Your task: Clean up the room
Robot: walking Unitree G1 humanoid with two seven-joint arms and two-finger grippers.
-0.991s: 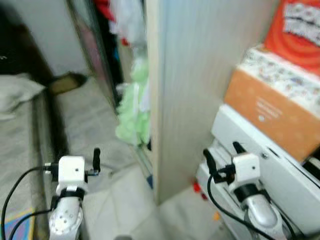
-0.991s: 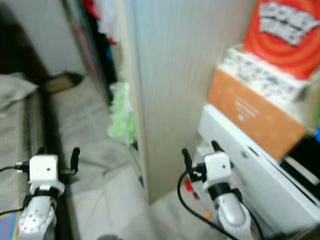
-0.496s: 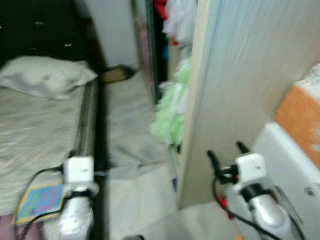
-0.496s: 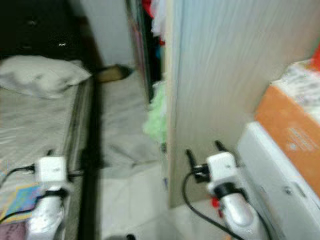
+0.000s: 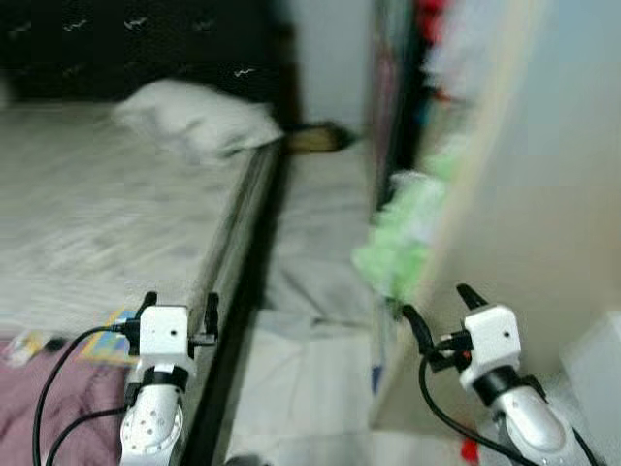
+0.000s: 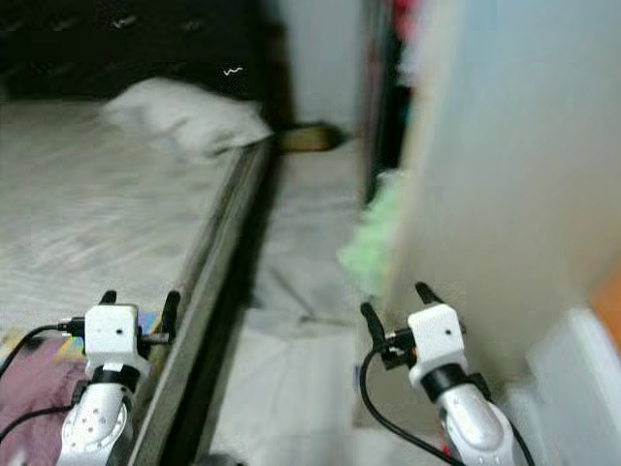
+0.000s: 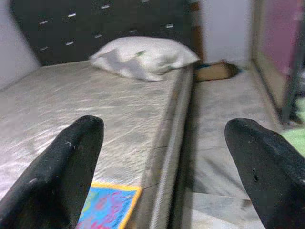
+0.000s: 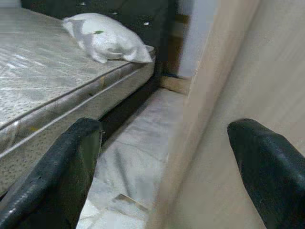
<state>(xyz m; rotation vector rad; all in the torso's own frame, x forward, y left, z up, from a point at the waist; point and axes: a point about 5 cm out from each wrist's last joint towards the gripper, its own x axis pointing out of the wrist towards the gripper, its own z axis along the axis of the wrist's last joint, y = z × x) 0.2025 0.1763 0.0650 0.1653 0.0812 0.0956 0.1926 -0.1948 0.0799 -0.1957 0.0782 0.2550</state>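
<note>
"What needs tidying here?"

"Maybe the green clothes (image 5: 403, 238) spilling out of the wardrobe (image 5: 514, 194), near the bed (image 5: 107, 204). The picture is blurry, so I think the robot is turning to look around."

"Are its hands busy?"

"No. The left gripper (image 7: 164, 162) and right gripper (image 8: 167, 164) are both spread wide and empty, held up in front."

"Do the wrist cameras help?"

"Yes. They show the pillow (image 7: 143, 57) sharply, and the left one a colourful book (image 7: 107, 207) on the bed's edge."
</note>
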